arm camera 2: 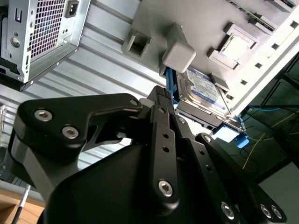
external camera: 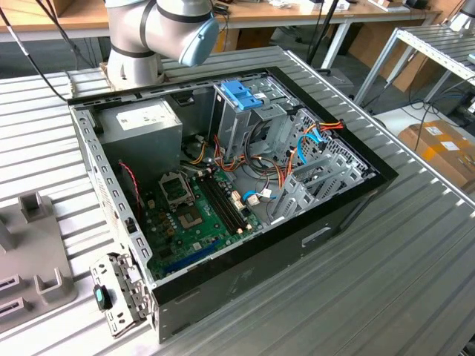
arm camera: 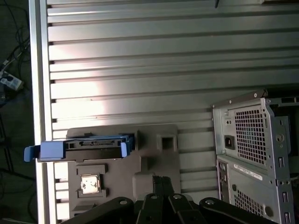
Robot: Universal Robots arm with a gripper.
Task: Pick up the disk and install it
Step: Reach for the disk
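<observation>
The disk (arm camera 2: 203, 88), grey metal with a blue-and-white label and light blue rails, sits in a grey fixture plate (arm camera 2: 196, 28) on the ribbed metal table. In the first wrist view the disk (arm camera: 93, 144) appears edge-on, its blue rail ends sticking out past the fixture plate (arm camera: 154, 154). My gripper (arm camera: 161, 179) hovers above the plate, a short way from the disk and not touching it. Its black fingers are shut together with nothing between them. In the second wrist view the gripper (arm camera 2: 161, 91) points at the disk's near blue rail.
An open computer case (external camera: 223, 185) lies on the table, with its motherboard, cables, a grey power supply box (external camera: 145, 122) and a blue bracket (external camera: 241, 94) atop the drive cage. Its rear panel (arm camera: 252, 140) is beside the fixture. The table edge (arm camera: 39, 93) is near the disk.
</observation>
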